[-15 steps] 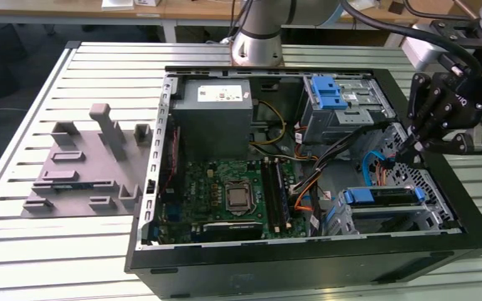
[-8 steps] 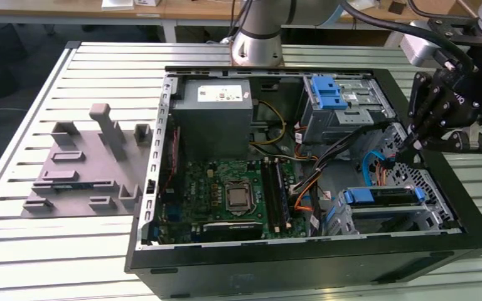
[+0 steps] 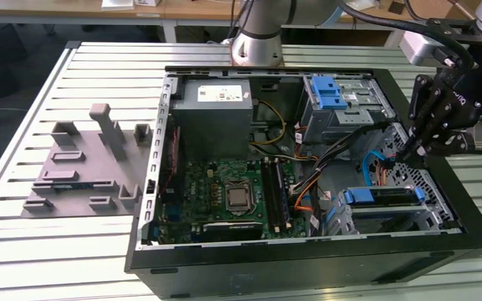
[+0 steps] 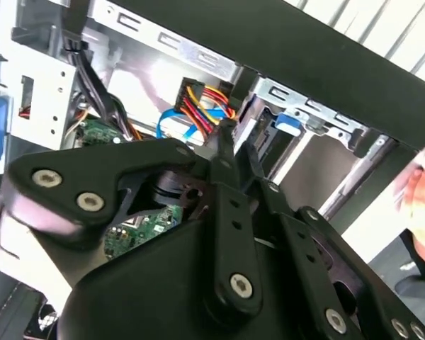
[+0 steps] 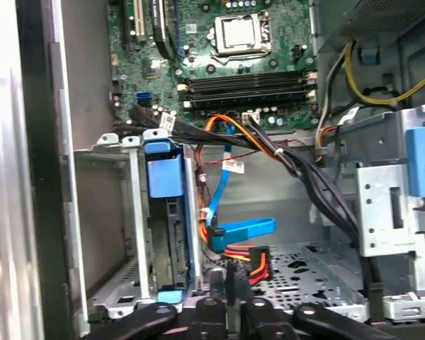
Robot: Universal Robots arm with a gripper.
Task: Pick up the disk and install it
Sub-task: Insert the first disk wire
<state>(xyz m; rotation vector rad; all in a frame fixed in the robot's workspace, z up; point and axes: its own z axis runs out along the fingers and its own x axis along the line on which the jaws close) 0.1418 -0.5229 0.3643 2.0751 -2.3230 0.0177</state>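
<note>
The black pincer [image 3: 414,152], clenched on nothing, hung inside the open black computer case [image 3: 308,251] above loose orange and blue cables [image 5: 234,241]. The blue-framed silver disk [image 3: 381,196] sat in its grey bay. Descending could snag those cables.

Even daylight outside, shade within the open black computer case [image 3: 308,263].

In the exterior view the pale slatted metal desk [image 3: 73,251] is brightly and evenly lit, while the case interior sits darker. In the second wrist view the black metal hand [image 4: 227,152] looms soft, and a blurred patch of glare whitens the silver case wall [image 4: 156,74]. In the first wrist view a washed-out, unfocused grey case edge [image 5: 3,177] glares; the green motherboard [image 5: 219,57] is sharp.
</note>
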